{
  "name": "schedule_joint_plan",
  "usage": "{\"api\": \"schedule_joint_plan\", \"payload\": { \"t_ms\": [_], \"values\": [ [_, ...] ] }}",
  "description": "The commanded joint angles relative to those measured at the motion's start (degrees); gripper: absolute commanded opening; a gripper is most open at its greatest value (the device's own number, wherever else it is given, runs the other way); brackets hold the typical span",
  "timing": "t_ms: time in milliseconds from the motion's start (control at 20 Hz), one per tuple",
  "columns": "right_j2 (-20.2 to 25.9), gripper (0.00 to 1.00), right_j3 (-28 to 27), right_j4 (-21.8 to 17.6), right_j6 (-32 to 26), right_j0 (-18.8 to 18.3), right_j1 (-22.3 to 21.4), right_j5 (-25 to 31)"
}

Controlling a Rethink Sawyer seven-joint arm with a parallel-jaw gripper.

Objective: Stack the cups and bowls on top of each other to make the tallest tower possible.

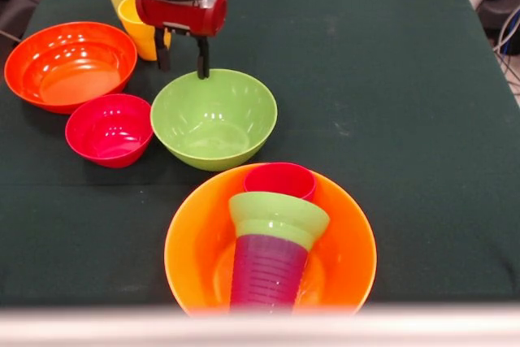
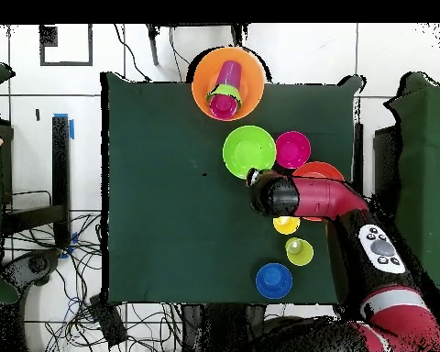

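Tower of purple cup, green bowl, pink cup in orange bowl.

Tower in bowl (nearest).

Tower lies in large yellow-orange bowl; other cups, bowls lie scattered

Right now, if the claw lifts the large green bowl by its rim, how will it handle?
The large green bowl looks like thin glossy plastic, so probably light, stiff and somewhat slippery. Gripped at one rim point by the open claw, it would likely hang tilted. Its wide rounded body suggests it would slide rather than tip if nudged.
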Motion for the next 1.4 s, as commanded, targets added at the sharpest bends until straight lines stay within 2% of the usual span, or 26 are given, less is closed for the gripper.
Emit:
{"api": "schedule_joint_plan", "payload": {
  "t_ms": [50, 250, 450, 800, 850, 1400],
  "values": [
    [-1.71, 1.0, -3.01, -2.02, 2.11, 2.56, 4.61, 0.27],
    [-2.85, 1.0, -3.95, -3.92, -0.38, 3.1, 4.44, 1.17],
    [-2.84, 1.0, -5.62, -3.64, -1.1, 2.92, 5.73, 1.1],
    [-2.13, 1.0, -5.28, -2.33, -1.83, 1.98, 5.48, 1.54],
    [-1.88, 0.0, -5.67, -2.27, -2.28, 1.85, 5.69, 1.91],
    [-0.86, 0.0, -6.71, -3.03, -4.13, 2.52, 4.73, 2.25]
  ]
}}
